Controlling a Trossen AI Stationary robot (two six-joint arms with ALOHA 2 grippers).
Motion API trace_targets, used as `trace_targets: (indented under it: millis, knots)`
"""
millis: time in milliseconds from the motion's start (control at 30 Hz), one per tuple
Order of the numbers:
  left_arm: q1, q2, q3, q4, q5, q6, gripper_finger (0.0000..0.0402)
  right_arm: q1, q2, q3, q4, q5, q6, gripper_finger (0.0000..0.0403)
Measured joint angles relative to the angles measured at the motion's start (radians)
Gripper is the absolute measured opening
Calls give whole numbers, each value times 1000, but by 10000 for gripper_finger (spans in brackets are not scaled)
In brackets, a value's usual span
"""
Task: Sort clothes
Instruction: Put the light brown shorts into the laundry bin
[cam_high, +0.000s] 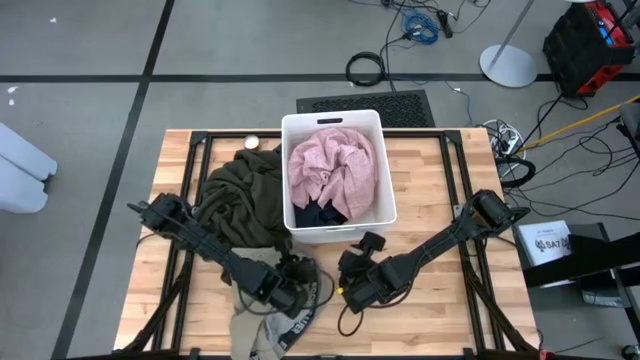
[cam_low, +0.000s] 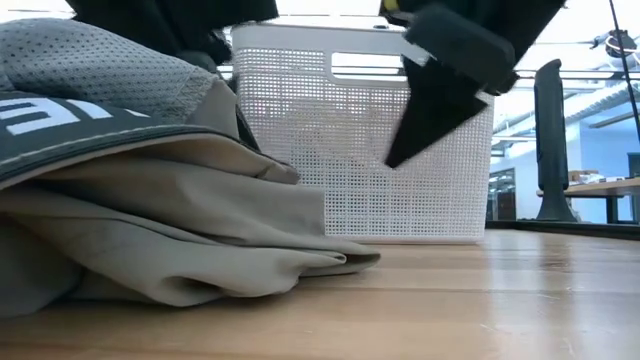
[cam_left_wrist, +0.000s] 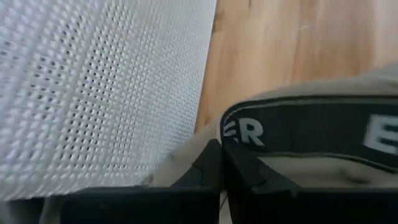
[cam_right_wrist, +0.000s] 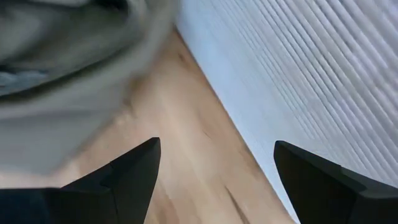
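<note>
Beige garment with lettered waistband, crumpled at the bench's near edge in front of the white bin.

It looks soft and light; you would best pinch the thicker waistband. Your left end effector has its fingers together on that band, seen best in the left wrist view. Your right end effector hangs spread and empty just beside. Only from overhead do you see pink clothes in the bin and an olive garment left of it.

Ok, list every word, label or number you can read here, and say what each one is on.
"ER", then a cut-off "E": white letters on the dark waistband of the beige garment, left wrist view.
"SAT", rest too small to read: white box on the floor right of the table, high view.
Waistband letters in the low view are cut off; not readable.
Nothing legible on the white bin.
</note>
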Motion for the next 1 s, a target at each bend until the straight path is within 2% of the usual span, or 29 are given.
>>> trace_targets:
  millis: [133,333,433,533,667,767,867,1000]
  knots:
    - [-51,-29,0,-9,-84,1,4,12,0,0,-195,2,160,301]
    - [-130,-111,0,-78,-279,-30,3,49,0,0,-490,28,444,299]
    - [-169,-151,0,-88,-357,-55,3,71,0,0,-552,52,520,292]
    - [-199,-195,0,-74,-396,-55,3,89,-2,0,-528,54,512,278]
    - [-222,-261,0,-47,-402,-38,3,118,-32,0,-356,85,356,255]
    - [-231,-304,0,47,-393,80,2,135,-65,0,-141,106,136,243]
    - [-231,-340,0,205,-303,255,2,140,-99,0,118,98,-179,238]
    - [-228,-379,0,440,-87,480,2,135,-136,0,362,96,-480,238]
